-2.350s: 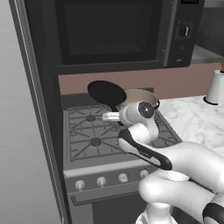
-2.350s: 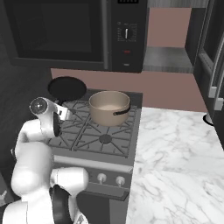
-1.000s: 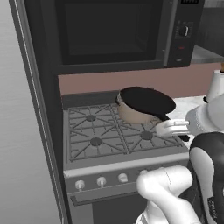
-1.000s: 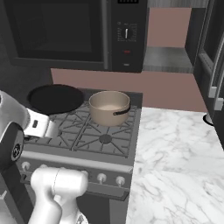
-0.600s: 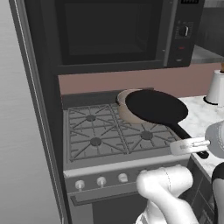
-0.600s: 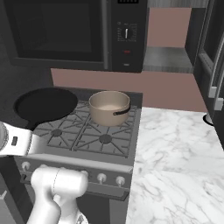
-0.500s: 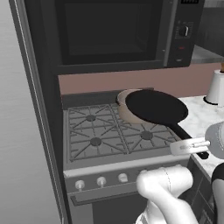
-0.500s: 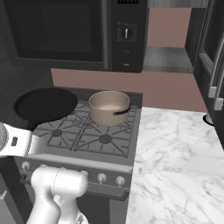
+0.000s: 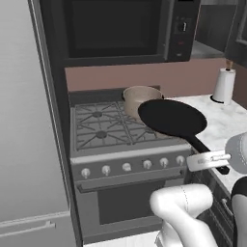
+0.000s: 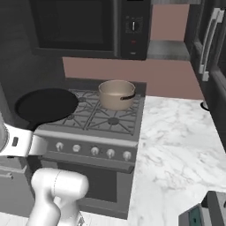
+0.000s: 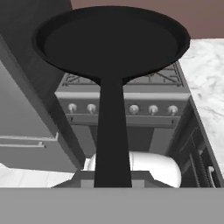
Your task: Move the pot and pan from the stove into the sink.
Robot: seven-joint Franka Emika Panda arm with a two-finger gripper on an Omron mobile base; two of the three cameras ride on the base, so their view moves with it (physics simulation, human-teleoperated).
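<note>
Kitchen range lower left; my gripper [image 9: 208, 161] clamps the pan [image 9: 171, 117] handle, pan's long axis running toward upper left.

base views flank stove [image 9: 120, 140], hand view close

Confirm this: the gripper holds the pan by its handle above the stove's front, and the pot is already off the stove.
Not quite. The pot still sits on the stove, at a back burner, as the right base view shows. The gripper does hold the pan by its handle.
</note>
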